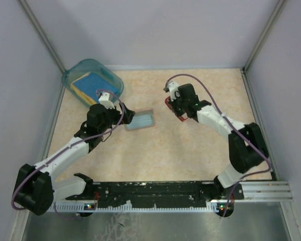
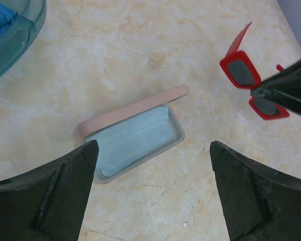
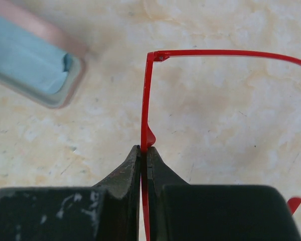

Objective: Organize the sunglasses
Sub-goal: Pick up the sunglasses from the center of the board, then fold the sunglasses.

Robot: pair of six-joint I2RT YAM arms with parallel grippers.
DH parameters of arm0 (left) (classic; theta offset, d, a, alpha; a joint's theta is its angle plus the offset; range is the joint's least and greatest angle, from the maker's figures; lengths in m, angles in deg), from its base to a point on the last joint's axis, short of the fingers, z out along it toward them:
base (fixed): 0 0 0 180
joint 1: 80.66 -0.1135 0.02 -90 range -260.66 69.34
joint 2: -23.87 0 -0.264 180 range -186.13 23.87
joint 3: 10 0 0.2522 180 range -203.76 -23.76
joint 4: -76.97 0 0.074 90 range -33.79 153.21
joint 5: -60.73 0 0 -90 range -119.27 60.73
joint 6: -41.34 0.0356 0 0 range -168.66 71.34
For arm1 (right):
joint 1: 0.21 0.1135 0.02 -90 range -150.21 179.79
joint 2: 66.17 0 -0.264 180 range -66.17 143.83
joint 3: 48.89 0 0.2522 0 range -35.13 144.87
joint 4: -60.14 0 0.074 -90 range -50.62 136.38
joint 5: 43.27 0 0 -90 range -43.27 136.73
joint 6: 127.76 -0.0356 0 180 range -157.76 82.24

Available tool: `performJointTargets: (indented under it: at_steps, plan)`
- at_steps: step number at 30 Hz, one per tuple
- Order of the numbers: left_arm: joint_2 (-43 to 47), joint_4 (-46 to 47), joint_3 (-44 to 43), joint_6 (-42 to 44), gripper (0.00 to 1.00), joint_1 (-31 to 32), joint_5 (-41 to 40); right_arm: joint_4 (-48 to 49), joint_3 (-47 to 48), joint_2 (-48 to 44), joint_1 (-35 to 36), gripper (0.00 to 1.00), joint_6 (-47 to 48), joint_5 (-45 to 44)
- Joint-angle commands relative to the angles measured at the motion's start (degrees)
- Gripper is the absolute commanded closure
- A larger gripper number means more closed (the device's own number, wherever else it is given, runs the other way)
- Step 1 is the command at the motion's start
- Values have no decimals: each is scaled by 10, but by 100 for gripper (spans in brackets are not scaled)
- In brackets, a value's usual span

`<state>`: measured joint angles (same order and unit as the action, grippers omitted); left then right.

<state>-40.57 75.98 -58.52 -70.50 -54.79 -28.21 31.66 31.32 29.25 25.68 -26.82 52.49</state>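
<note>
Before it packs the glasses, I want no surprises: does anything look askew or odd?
The sunglasses, pinched at the front frame by the right gripper, have a temple arm sticking out unfolded; likely too bulky for the open pink case, where the blue cloth lies. Nothing looks spilled or broken.

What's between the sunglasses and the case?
Nothing visible. The right gripper is shut on the sunglasses; only table shows between them and the open case. A blue cloth lies inside the case. The left gripper, open, hangs on the case's other side.
</note>
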Motion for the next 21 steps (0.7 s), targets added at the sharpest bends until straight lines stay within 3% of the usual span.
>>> performJointTargets:
  at_steps: [1,6,11,21]
  plan:
    - [-16,-25,-45,5,3,-3,10,69,-82,-127,50,100,47,10]
    - [-28,-47,-65,14,3,-1,26,96,-180,-249,84,100,82,66]
    - [-42,-81,-90,22,4,-1,52,76,-227,-331,133,100,123,66]
    - [-74,-101,-110,24,5,48,53,23,-208,-300,243,100,161,15]
